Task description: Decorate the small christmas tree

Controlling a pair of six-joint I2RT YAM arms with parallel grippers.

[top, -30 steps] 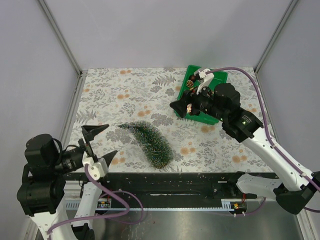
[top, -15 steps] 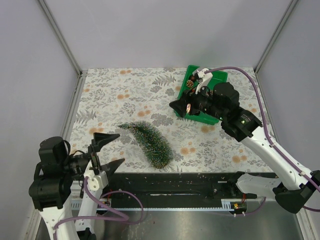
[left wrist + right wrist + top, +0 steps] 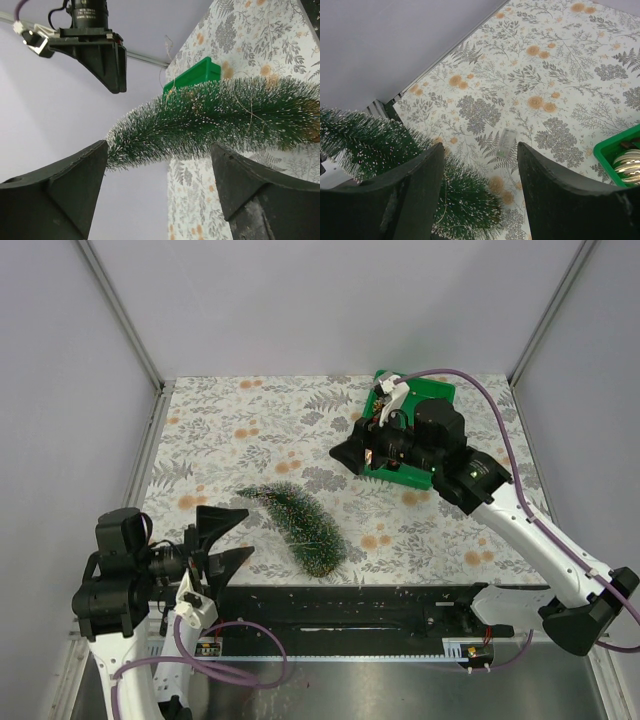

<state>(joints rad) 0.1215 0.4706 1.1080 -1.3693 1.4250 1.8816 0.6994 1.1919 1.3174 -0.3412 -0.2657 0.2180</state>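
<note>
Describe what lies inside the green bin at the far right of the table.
The right wrist view shows one corner of the green bin holding a pale gold ribbed ornament. From above, the right arm covers most of the bin's inside, so the rest is hidden.

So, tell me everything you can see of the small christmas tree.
The small christmas tree is a dark green bristly cone, like a bottle brush, with white-frosted tips. It stands upright on the flowered table, slightly curved, its point toward the left and its wide end at the bottom. No ornaments show on it. Only the table touches it.
</note>
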